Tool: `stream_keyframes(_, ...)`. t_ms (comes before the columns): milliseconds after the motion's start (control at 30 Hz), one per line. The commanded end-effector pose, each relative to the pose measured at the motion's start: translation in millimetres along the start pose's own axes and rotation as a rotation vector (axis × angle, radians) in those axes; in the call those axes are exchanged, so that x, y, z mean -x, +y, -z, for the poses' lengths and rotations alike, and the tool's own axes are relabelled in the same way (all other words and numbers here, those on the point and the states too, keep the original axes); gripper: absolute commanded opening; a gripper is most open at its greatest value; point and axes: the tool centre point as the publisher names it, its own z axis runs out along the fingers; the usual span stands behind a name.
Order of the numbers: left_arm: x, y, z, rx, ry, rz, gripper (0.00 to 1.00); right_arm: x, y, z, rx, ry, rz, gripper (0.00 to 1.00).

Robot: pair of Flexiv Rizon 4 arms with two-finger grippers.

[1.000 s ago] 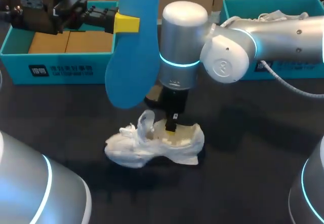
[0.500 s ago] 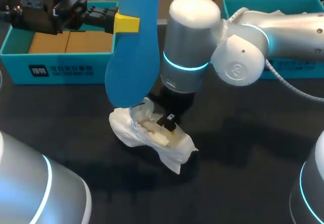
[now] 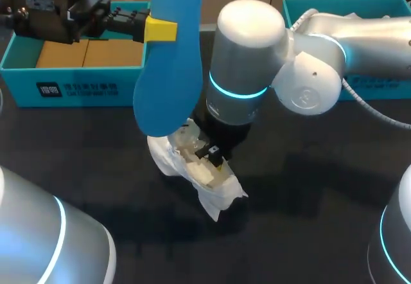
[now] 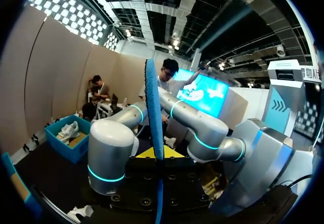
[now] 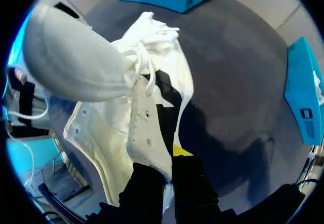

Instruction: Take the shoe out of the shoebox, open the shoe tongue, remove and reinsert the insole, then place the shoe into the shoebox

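The dark desk (image 3: 308,232) is carrying everything. The right arm (image 3: 247,59) is coming in across it and pointing its wrist straight down over the middle, while the left arm (image 3: 58,14) is staying high, above the far shoebox.

That teal shoebox (image 3: 77,88) is sitting beyond and below the left jaws, with its brown cardboard lining (image 3: 90,53) showing. A second teal box (image 3: 379,86) is standing well off to the outer side of the right jaws, partly behind the right arm.

The left jaws are closing tightly on the blue insole (image 3: 170,72). A yellow tip is pressing its flat face in the head view. In the left wrist view the insole (image 4: 153,112) is standing edge-on, squeezed between the two tips and rising straight ahead of them. Its rounded end is hanging down to just above the right jaws.

The right jaws are narrowed to a thin gap and pinching the side wall of the white shoe (image 3: 192,165), one finger inside the opening and one outside. The shoe (image 5: 101,127) is hanging tilted from them over the desk, mouth open toward the wrist. I cannot tell if its lower end is touching the desk. The laces (image 5: 152,31) are bunching loosely at the end of the shoe farthest ahead of these jaws.
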Motion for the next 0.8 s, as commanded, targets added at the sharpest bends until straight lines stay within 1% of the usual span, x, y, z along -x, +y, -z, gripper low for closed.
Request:
stream_keyframes(33,1.2,-1.2,-1.0,0.004,0.001,0.0,0.0,-11.4,-11.0,-8.5,0.094,-0.027,-0.243,0.0)
stream_keyframes(67,1.2,-1.2,-1.0,0.004,0.001,0.0,0.0,-15.0,-13.3,-8.9,0.129,-0.016,-0.286,0.0)
stream_keyframes(100,1.2,-1.2,-1.0,0.004,0.001,0.0,0.0,-17.8,-15.2,-8.6,0.12,-0.037,-0.342,0.0)
stream_keyframes(133,1.2,-1.2,-1.0,0.004,0.001,0.0,0.0,-20.7,-17.2,-8.7,0.136,-0.039,-0.388,0.0)
stream_keyframes(767,1.2,-1.2,-1.0,0.004,0.001,0.0,0.0,-20.7,-17.2,-8.7,0.136,-0.039,-0.388,0.0)
stream_keyframes(800,1.2,-1.2,-1.0,0.004,0.001,0.0,0.0,-17.8,-17.4,-10.4,0.136,-0.035,-0.405,0.0)
